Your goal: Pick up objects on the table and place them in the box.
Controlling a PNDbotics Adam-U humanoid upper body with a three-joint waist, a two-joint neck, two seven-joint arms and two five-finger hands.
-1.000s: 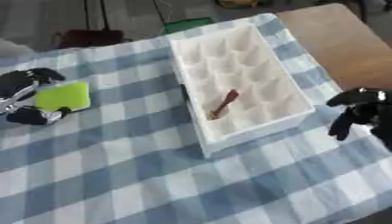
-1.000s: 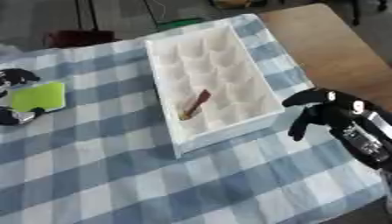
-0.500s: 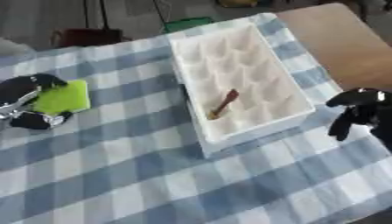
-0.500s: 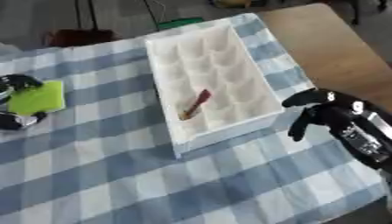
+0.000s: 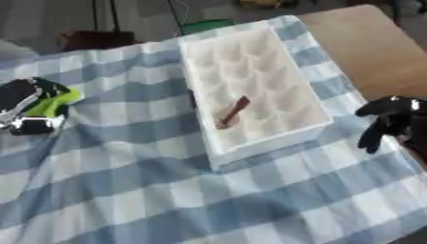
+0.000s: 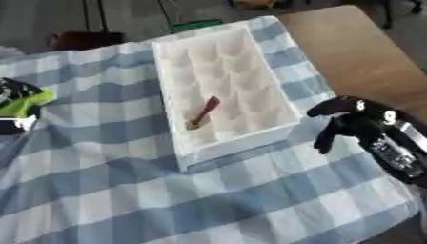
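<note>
Left hand (image 5: 25, 102), black with silver parts, sits at the left edge of the blue-and-white checked tablecloth (image 5: 167, 190), fingers curled around a flat lime-green object (image 5: 56, 101) that pokes out toward the box; whether it is lifted off the cloth or resting on it, cannot tell. Well apart, to the right, the white moulded tray-like box with rows of cup-shaped pockets (image 5: 288, 88) lies askew on the cloth. One small reddish-brown stick-shaped item (image 5: 233, 111) already lies in a pocket near the box's near-left part. Right hand (image 6: 354, 119), black, hangs beside the box's near-right corner, fingers bent downward and holding nothing, apparently idle. Bare tan tabletop (image 5: 367, 43) shows beyond the cloth at far right. Judged step: pick of the green object under way. Next move calls for carrying it rightward across the cloth to above an unfilled pocket, then releasing.
</note>
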